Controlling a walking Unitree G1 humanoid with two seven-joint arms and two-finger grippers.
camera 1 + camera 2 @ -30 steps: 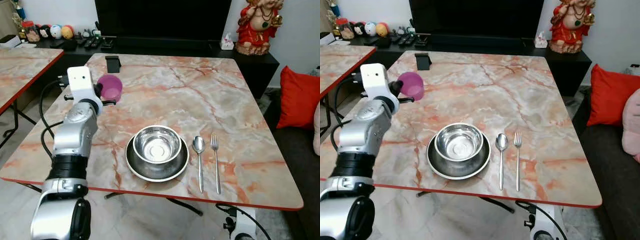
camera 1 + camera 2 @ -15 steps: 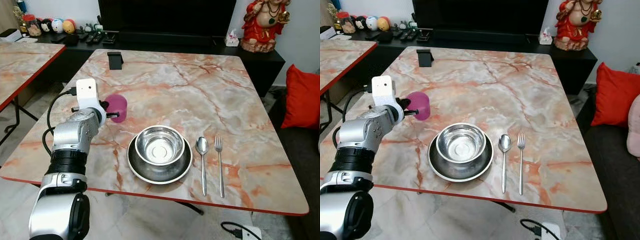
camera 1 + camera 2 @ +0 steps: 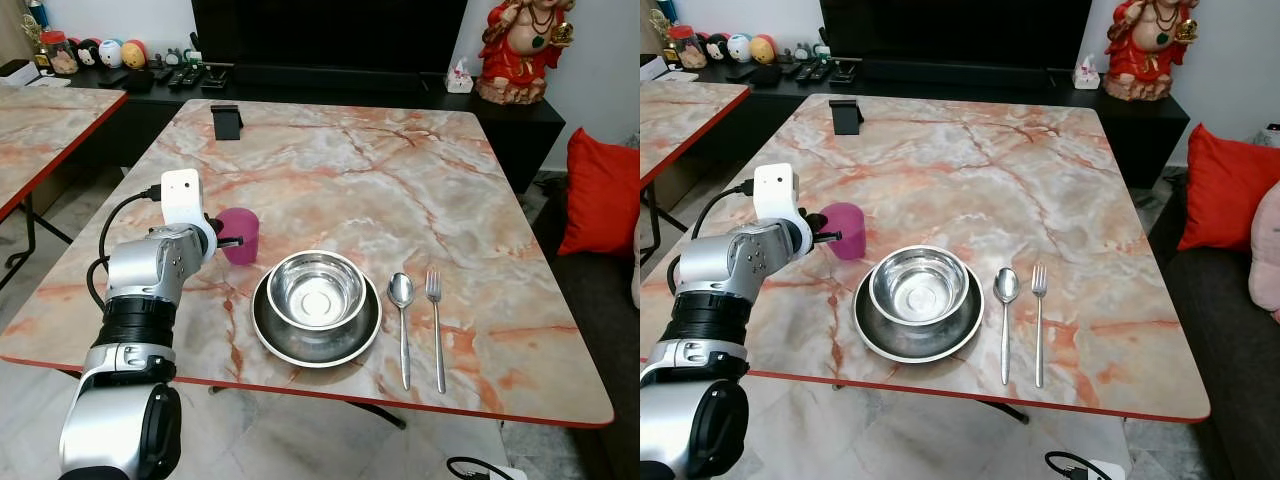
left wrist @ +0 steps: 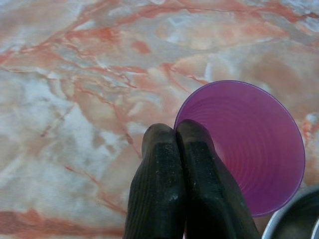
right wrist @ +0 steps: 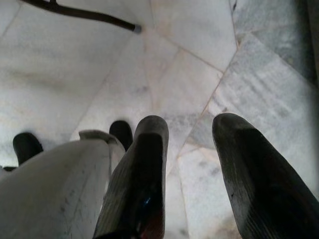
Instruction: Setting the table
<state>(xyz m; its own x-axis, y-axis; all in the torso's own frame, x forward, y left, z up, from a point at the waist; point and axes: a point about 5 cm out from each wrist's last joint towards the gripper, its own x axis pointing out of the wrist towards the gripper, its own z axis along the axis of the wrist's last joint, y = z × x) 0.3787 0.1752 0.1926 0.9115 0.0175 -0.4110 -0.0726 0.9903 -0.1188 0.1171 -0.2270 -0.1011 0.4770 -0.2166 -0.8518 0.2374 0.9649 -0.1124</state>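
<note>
Close to the table's [image 3: 520, 390] near edge, a shiny bowl [image 3: 315, 289] is sitting inside a metal plate [image 3: 270, 338], so the food spot is ready. A spoon [image 3: 401, 292] and fork [image 3: 433, 290] are lying straight just beside the plate, easy to grab. A bit farther, the left gripper [image 4: 175, 137] is pinching the rim of the purple cup [image 3: 240, 235], holding it upright just beside the plate, likely to set it there. The right gripper [image 5: 189, 129] is hanging spread open over the floor. A small black stand [image 3: 227, 121] is sitting far away.
</note>
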